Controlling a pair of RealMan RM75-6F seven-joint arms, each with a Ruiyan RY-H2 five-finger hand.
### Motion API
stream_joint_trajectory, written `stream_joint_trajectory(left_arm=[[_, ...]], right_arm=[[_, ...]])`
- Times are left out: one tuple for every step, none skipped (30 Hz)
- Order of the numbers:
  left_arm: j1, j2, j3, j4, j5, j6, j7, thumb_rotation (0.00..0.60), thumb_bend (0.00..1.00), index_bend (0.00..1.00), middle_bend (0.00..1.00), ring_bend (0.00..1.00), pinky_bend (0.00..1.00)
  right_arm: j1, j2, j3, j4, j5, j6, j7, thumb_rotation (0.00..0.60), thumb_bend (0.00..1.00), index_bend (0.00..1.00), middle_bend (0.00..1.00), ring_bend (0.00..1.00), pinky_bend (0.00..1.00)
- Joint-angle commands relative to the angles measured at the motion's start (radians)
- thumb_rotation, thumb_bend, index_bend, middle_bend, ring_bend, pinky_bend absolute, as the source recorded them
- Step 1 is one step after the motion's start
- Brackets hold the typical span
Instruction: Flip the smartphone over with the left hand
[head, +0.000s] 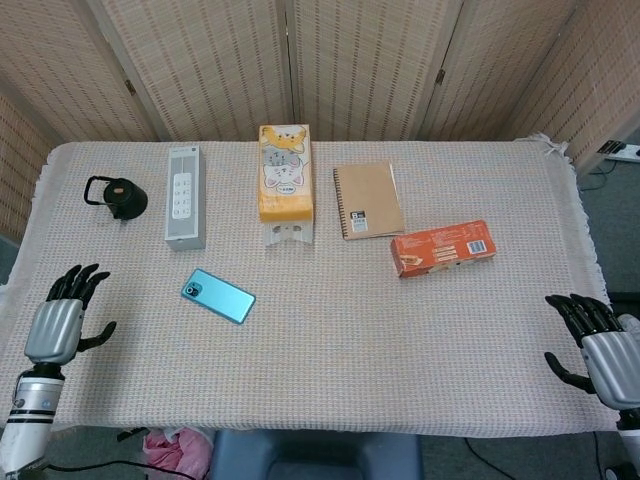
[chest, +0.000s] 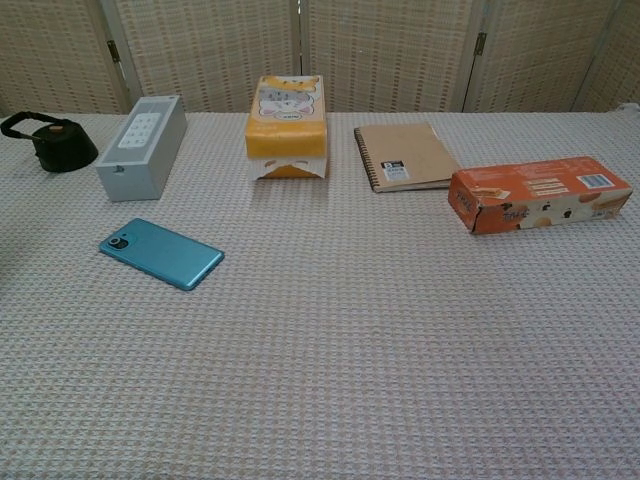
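A teal smartphone (head: 218, 296) (chest: 161, 253) lies flat on the woven tablecloth, its back up with the camera lens showing at its left end. My left hand (head: 59, 320) hovers at the table's left edge, well left of the phone, fingers spread and holding nothing. Over at the right edge my right hand (head: 600, 345) is likewise spread and empty. Neither hand appears in the chest view.
Along the back stand a black kettle-like pot (head: 118, 197), a grey remote box (head: 185, 195), a yellow cat-print tissue box (head: 284, 171) and a brown spiral notebook (head: 368, 200). An orange snack carton (head: 443, 248) lies right of centre.
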Motion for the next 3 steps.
stream_joint_trajectory(left_arm=[[0.036, 0.019, 0.023, -0.028, 0.033, 0.042, 0.020, 0.600, 0.29, 0.20, 0.12, 0.05, 0.15], [0.048, 0.021, 0.029, -0.034, 0.047, 0.061, 0.025, 0.600, 0.29, 0.20, 0.12, 0.05, 0.15], [0.057, 0.023, 0.032, -0.040, 0.058, 0.075, 0.027, 0.600, 0.29, 0.20, 0.12, 0.05, 0.15]], right_arm=[[0.001, -0.001, 0.000, 0.000, -0.001, -0.001, 0.001, 0.600, 0.26, 0.14, 0.17, 0.12, 0.15], [0.002, -0.003, 0.000, 0.000, -0.002, 0.000, 0.001, 0.600, 0.26, 0.14, 0.17, 0.12, 0.15], [0.002, -0.003, 0.000, 0.000, -0.003, 0.001, 0.000, 0.600, 0.26, 0.14, 0.17, 0.12, 0.15]])
